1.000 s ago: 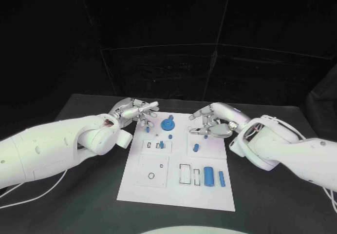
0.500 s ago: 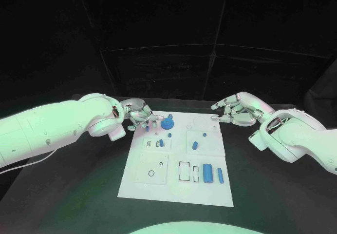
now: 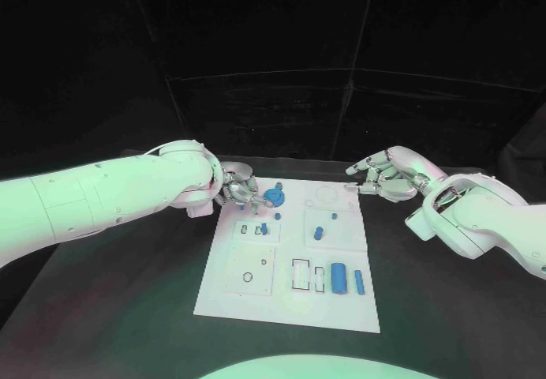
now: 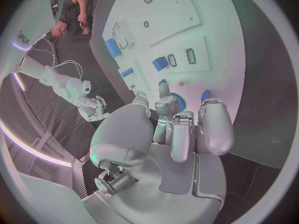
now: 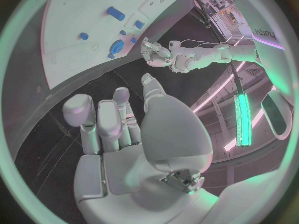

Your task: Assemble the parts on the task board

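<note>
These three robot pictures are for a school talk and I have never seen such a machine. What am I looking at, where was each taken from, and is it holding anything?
It is a robot with two white arms, each ending in a silver hand. The square picture looks down from its head at a black table. The two round ones come from cameras at its wrists, behind each hand. On the table lies a white task board with small blue parts, among them a round gear-like piece and a thick cylinder. The left hand hovers at the board's far left corner with its fingers near small blue pieces; whether it grips one I cannot tell. The right hand is beside the far right corner, apparently holding nothing.
</note>
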Motion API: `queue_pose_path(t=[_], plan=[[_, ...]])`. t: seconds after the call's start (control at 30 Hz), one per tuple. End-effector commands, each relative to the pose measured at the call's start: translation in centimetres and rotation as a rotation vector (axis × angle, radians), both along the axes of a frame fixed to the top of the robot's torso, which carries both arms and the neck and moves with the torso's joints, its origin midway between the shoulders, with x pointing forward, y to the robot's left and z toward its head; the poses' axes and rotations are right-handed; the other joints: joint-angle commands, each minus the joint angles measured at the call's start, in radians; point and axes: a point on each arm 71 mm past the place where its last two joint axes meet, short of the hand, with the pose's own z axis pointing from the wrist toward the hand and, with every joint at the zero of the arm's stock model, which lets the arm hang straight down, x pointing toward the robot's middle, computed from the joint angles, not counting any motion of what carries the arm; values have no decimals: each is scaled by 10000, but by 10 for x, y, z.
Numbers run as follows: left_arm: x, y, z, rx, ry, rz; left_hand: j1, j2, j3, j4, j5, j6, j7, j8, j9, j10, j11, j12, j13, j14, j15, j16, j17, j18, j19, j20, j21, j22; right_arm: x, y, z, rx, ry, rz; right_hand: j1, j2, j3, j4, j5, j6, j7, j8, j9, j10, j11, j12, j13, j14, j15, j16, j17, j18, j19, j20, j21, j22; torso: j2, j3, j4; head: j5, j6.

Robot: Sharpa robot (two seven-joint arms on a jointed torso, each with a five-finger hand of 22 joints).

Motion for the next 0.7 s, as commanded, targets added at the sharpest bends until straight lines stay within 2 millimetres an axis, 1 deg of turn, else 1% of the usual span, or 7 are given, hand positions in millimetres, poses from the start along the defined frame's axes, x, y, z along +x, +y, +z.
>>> queue_pose_path(t=[0.03, 0.2, 0.27, 0.33, 0.43, 0.53, 0.7], plan=[[1, -1, -3, 867, 166, -282, -87, 46, -86, -7, -56, -101, 22, 78, 89, 83, -1, 104, 55, 1037, -57, 31, 2628, -216, 281, -29, 73, 80, 1, 1, 0, 6, 204, -51, -84, 53, -59, 5, 101, -2, -69, 75, 6, -66, -20, -32, -20, 14, -7, -67, -13, 152, -28, -5, -54, -15, 17, -4, -7, -11, -27], [2, -8, -9, 1123, 374, -460, -119, 89, -171, -9, -57, -162, 15, 160, 227, 92, -7, 171, 124, 1037, -61, 31, 2628, -232, 287, -32, 153, 200, 2, 2, -1, -13, 261, -47, -73, 68, -89, 16, 166, -6, -72, 89, 5, -63, -22, -21, -24, 18, -10, -89, -27, 154, -26, -8, -73, -38, 11, -9, -3, 6, -67], [2, -10, -11, 1194, 433, -524, -119, 89, -171, -9, -57, -162, 15, 160, 227, 92, -7, 171, 124, 1037, -61, 31, 2628, -232, 287, -32, 153, 200, 2, 3, -1, -21, 287, -39, -72, 70, -92, 17, 173, -7, -72, 90, 5, -63, -23, -21, -26, 18, -10, -92, -30, 155, -26, -8, -76, -42, 16, -21, 3, -6, -87], [1, -13, -13, 1255, 487, -586, -129, 92, -194, -9, -57, -178, 15, 173, 254, 94, -8, 187, 142, 1037, -62, 31, 2628, -235, 289, -32, 171, 228, 2, 4, -2, -31, 316, -32, -66, 77, -104, 22, 200, -10, -72, 95, 5, -72, -23, -29, -41, 18, -11, -108, -44, 158, -31, -9, -89, -63, 24, -27, 7, -9, -73], [1, -16, -16, 1332, 564, -662, -131, 92, -198, -9, -57, -181, 15, 176, 259, 95, -8, 190, 145, 1037, -62, 31, 2628, -236, 289, -32, 174, 233, 3, 6, -2, -40, 351, -5, -51, 93, -128, 31, 258, -25, -70, 101, 2, -105, -23, -66, -96, 15, -13, -145, -77, 164, -42, -11, -118, -111, 19, -25, 12, 5, -93], [1, -17, -19, 1390, 620, -700, -136, 98, -209, -9, -56, -190, 15, 183, 274, 94, -8, 195, 150, 1037, -62, 31, 2628, -238, 289, -32, 183, 247, 3, 7, -3, -44, 376, 20, -41, 101, -138, 33, 285, -33, -70, 104, 1, -123, -23, -86, -124, 15, -13, -155, -82, 166, -44, -12, -128, -124, 14, -15, 1, 23, -113], [1, -18, -21, 1443, 662, -707, -138, 101, -215, -9, -56, -196, 15, 187, 283, 93, -8, 197, 153, 1037, -62, 31, 2628, -239, 289, -32, 188, 254, 4, 8, -3, -54, 405, 34, -22, 111, -155, 36, 332, -42, -71, 111, 0, -144, -24, -107, -155, 15, -14, -176, -98, 170, -50, -14, -148, -154, 22, -22, 7, 9, -131]])
